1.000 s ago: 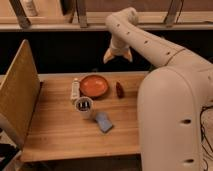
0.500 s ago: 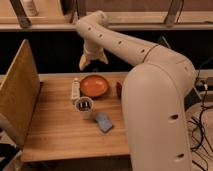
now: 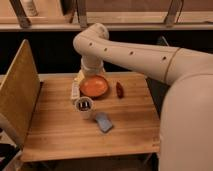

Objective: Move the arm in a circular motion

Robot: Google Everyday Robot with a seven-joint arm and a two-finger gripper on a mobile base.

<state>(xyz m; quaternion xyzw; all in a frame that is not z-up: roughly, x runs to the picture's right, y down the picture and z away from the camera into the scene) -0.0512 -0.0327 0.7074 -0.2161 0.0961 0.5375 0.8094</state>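
Observation:
The cream-white arm (image 3: 135,52) of thick tube segments with dark dots reaches in from the right, bends at a rounded joint near the top centre and turns downward. Its pale yellowish gripper (image 3: 80,76) hangs well above the back of the wooden table (image 3: 60,135), just behind and left of an orange bowl (image 3: 94,86). The arm's wrist partly hides the gripper.
A white cup with dark contents (image 3: 84,106), a blue sponge (image 3: 103,122), a dark red item (image 3: 119,90) and a white bottle lying down (image 3: 75,91) are on the table. A wooden board (image 3: 17,92) stands upright at the left edge. A railing runs behind.
The arm has swept from the right to the left across the back of the table. Its end has come toward the orange bowl. The arm's body now fills more of the right side.

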